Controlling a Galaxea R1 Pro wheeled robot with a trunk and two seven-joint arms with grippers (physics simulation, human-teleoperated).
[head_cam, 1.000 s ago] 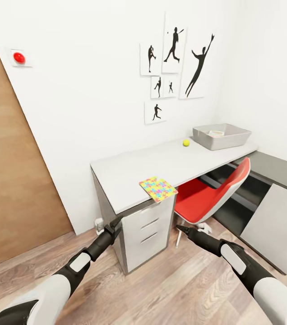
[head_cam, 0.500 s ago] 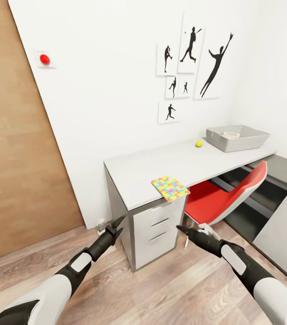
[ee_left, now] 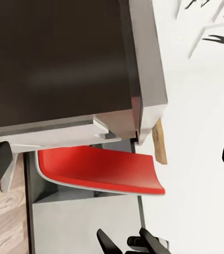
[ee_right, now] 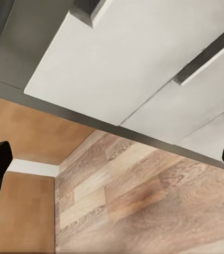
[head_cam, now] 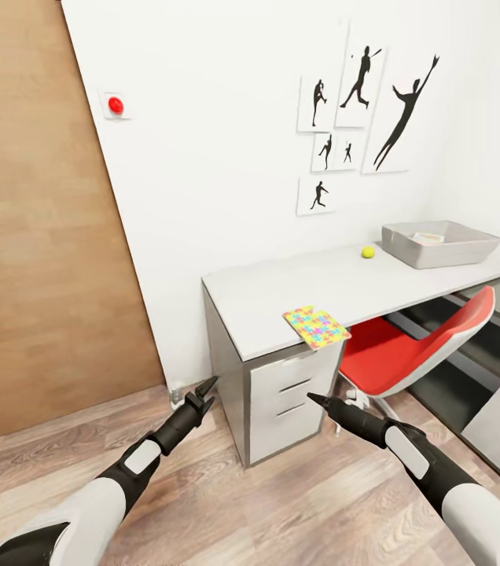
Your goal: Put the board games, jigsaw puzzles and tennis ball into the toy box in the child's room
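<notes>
I have the wood door (head_cam: 38, 228) filling the left of my head view and the white wall (head_cam: 218, 196) with its black sports silhouettes (head_cam: 368, 110) ahead. The table (head_cam: 297, 295) runs along that wall, its white drawer unit (head_cam: 293, 397) under the near end and a red chair (head_cam: 415, 354) tucked beneath the middle. The toy box (head_cam: 439, 245) sits at the far end of the table with something flat and pale inside that I cannot make out. One jigsaw puzzle (head_cam: 317, 326) lies at the near front edge of the table, a corner overhanging above the drawers. The tennis ball (head_cam: 368, 251) rests on the table just beside the toy box. A red wall button (head_cam: 115, 104) is near the door. Both arms are held low over the plank floor (head_cam: 281, 503): my left gripper (head_cam: 204, 391) has its fingers spread and empty; the right gripper (head_cam: 317, 399) is empty too, fingers apart in its wrist view
</notes>
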